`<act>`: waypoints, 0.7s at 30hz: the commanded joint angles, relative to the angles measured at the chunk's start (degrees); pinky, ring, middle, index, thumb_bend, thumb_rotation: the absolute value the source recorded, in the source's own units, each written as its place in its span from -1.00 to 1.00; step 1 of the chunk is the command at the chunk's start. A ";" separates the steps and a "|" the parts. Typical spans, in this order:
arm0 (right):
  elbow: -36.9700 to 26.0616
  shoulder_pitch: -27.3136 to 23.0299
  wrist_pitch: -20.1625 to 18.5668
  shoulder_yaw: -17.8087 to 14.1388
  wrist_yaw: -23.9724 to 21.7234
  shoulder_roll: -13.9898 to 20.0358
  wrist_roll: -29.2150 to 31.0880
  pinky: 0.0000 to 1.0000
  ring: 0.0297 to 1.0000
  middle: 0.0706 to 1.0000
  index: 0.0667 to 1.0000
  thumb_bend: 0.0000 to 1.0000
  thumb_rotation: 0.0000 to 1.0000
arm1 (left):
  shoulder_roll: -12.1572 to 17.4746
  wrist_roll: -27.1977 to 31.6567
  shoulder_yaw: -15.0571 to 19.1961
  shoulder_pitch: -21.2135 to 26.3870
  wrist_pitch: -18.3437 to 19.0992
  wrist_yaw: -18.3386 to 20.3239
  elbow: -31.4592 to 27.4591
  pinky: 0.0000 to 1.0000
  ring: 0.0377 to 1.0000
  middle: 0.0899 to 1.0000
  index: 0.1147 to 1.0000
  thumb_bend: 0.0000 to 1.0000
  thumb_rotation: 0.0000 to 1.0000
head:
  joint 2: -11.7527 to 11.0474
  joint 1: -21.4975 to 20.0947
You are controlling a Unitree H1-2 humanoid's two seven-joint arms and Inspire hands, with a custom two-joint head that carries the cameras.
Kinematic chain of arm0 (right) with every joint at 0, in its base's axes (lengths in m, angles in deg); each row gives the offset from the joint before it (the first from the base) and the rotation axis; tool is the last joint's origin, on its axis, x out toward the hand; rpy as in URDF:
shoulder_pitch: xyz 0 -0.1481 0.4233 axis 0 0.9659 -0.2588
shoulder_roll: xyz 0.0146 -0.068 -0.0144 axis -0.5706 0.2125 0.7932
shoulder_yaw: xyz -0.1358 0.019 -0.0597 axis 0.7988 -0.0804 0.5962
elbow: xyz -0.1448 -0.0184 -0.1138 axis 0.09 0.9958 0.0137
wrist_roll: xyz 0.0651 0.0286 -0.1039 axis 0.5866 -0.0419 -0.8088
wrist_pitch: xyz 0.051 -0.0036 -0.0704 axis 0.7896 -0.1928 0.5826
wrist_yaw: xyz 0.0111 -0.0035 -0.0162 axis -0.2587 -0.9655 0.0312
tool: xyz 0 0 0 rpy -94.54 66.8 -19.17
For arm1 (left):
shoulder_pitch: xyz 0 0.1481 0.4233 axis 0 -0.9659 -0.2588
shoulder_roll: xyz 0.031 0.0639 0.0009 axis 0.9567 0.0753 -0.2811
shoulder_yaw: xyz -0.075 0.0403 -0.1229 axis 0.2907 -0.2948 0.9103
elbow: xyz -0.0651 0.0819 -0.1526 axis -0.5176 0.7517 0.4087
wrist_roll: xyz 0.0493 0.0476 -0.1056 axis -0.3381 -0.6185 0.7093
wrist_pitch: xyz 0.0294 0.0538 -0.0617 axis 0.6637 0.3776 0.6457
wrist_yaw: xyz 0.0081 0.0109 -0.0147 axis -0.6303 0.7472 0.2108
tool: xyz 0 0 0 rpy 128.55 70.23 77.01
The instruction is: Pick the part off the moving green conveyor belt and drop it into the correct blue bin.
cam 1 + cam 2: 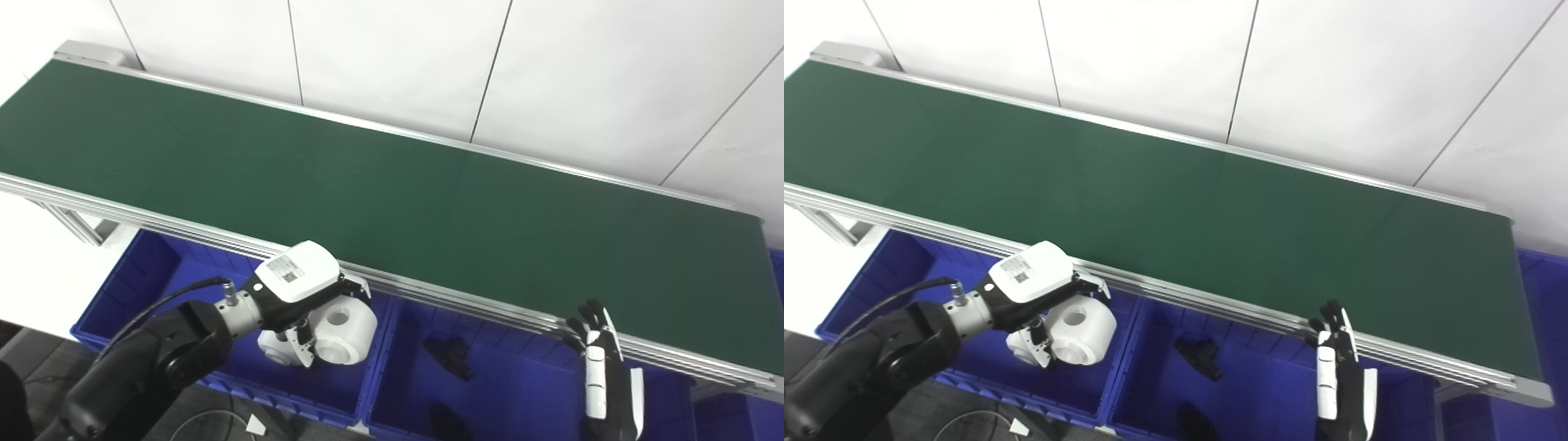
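Partly hidden: left hand [298, 293] covers the top of the white cylindrical part [343, 332], fingers wrapped round it, held above the left blue bin [147, 275] at 7 o'clock, just off the green conveyor belt [392, 202] edge. Part is white, drum-shaped, with a round bore facing camera. Right hand [597, 361] at 5 o'clock, fingers straight and apart, empty, wrist cut off by frame. Dark parts [450, 355] in middle blue bin [520, 392] too dim to identify.

Two head cameras, side by side, look steeply down from close range — both share the green conveyor belt [392, 202], blue bins [986, 373] and white wall.
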 commanded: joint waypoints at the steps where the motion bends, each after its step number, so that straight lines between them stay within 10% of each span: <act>1: -1.44 -0.70 3.22 0.23 0.38 -0.57 -0.52 0.58 0.70 0.80 0.83 0.02 0.95 | 0.86 -0.68 0.79 1.20 1.19 -0.26 -0.76 0.05 0.10 0.13 0.08 0.32 -0.65 | 0.19 -0.33; 8: -2.94 -0.16 2.09 0.19 0.46 -1.08 -1.47 0.57 0.70 0.81 0.85 0.05 0.97 | 1.59 -7.28 0.40 0.48 9.06 10.16 -6.12 0.79 0.80 0.81 0.76 0.84 0.23 | 0.24 -0.41; 21: -4.24 0.29 1.27 -0.09 0.17 -0.93 -1.42 0.56 0.70 0.80 0.85 -0.03 0.97 | 1.38 -10.52 -0.15 0.13 11.35 15.84 -8.68 0.86 0.91 0.95 0.86 0.87 0.30 | 0.55 -0.05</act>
